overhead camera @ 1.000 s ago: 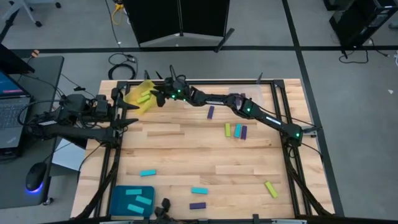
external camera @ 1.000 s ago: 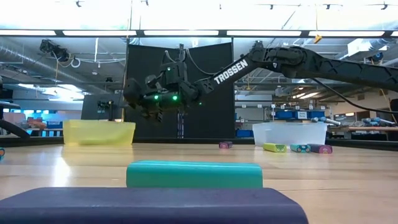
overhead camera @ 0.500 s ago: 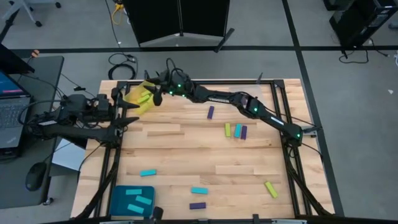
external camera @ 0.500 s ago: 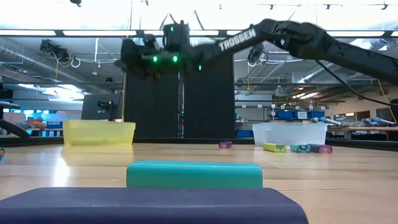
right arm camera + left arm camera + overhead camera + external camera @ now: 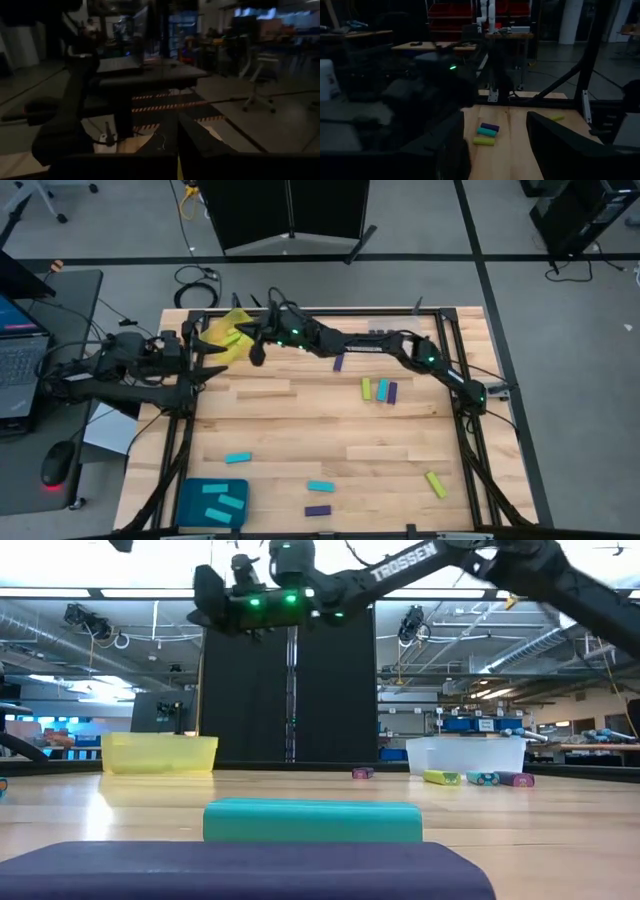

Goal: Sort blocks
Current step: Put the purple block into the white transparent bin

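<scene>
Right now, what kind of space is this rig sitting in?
Most likely a robotics lab or workshop. The low view shows exposed ceiling ducts and strip lights, with workbenches behind the wooden table. Overhead, a laptop sits on a desk beside the frame, with cables on the floor.

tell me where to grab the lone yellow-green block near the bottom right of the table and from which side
Grip the yellow-green block across its narrow width at mid-length, coming straight down from above. It lies flat on the table, angled diagonally with nothing touching it, so the gripper would need turning until its fingers meet the two long sides squarely.
</scene>
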`<action>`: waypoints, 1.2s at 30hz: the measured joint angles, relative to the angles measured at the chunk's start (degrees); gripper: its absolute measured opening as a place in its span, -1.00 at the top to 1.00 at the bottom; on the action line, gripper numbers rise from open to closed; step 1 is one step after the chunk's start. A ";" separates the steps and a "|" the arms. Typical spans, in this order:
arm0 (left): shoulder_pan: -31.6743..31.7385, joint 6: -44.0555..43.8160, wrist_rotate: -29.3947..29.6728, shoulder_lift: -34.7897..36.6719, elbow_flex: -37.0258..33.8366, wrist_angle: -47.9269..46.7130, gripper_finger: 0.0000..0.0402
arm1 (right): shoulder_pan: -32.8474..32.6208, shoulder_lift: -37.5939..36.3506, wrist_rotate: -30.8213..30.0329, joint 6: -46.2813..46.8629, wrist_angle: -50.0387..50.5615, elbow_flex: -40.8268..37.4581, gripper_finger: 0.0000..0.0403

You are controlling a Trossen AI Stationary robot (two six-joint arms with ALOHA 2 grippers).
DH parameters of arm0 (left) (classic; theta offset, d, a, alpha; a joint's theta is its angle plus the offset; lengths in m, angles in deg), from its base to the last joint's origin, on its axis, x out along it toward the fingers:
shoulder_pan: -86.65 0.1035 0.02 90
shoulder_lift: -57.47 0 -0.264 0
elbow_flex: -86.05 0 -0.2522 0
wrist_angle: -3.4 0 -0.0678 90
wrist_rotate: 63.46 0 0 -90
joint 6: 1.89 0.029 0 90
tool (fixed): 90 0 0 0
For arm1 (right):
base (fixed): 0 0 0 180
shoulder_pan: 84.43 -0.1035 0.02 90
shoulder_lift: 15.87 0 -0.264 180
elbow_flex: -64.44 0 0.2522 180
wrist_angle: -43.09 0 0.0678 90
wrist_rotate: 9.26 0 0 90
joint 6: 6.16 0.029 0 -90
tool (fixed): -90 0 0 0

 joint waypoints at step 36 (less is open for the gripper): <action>14.83 -18.12 6.24 -80.14 17.18 25.99 -0.11 | -27.12 -75.07 -56.57 -4.06 -18.37 -92.54 0.97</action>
